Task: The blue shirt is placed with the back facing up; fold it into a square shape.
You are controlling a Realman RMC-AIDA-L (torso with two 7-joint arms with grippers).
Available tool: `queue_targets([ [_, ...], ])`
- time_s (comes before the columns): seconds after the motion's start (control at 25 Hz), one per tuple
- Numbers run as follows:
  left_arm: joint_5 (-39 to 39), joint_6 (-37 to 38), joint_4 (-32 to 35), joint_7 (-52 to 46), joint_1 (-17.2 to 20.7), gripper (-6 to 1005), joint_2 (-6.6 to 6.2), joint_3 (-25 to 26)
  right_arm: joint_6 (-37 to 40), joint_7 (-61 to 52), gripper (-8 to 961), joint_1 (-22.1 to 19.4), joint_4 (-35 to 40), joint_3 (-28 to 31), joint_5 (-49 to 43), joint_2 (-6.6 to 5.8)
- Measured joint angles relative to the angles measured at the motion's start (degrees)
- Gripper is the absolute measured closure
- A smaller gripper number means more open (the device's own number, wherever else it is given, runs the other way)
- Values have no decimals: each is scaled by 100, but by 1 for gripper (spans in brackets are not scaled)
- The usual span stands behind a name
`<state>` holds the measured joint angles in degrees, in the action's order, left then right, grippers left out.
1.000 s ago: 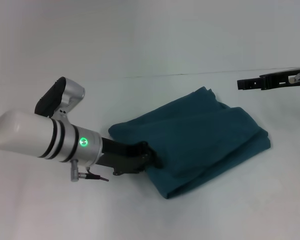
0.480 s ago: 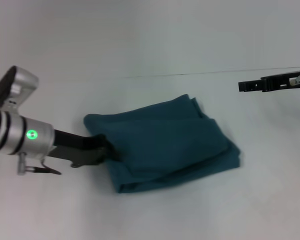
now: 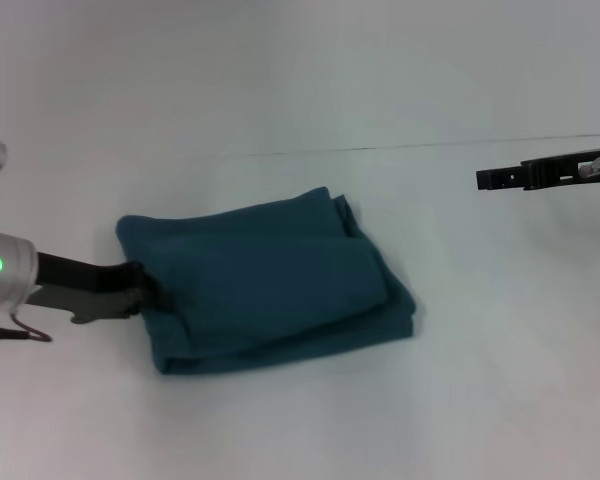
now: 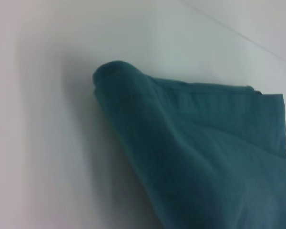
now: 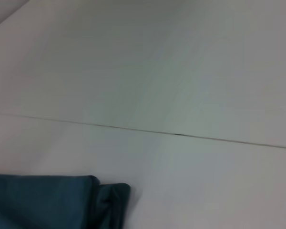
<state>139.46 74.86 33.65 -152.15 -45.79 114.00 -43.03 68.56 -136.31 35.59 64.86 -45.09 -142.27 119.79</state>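
Observation:
The blue shirt lies folded into a thick, roughly rectangular bundle on the white table, left of centre in the head view. My left gripper is shut on the bundle's left edge, its arm reaching in from the left. The left wrist view shows the shirt close up, its folded edge lifted and wrinkled. A corner of the shirt shows in the right wrist view. My right gripper hangs above the table at the far right, well away from the cloth.
The white table spreads around the shirt on all sides. A thin dark seam runs across it behind the shirt.
My left arm has pulled back to the left, dragging the folded shirt leftward across the table. The right arm has not moved.

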Motion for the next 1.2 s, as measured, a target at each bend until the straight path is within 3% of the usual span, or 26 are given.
queue_targets([
  [0.52,700,-263,200,213,-134,868,-88,120,-68,120,174,-10,-150,1,6,1],
  [0.76,783,-67,502,193,3,869,-92,171,-71,162,174,-46,-160,1,7,0],
  [1.04,587,362,1130,565,411,748,-54,440,-69,273,175,-71,-166,1,6,-1],
  [1.2,229,902,1481,1075,646,641,-58,946,17,461,175,-78,-133,-1,5,0],
])
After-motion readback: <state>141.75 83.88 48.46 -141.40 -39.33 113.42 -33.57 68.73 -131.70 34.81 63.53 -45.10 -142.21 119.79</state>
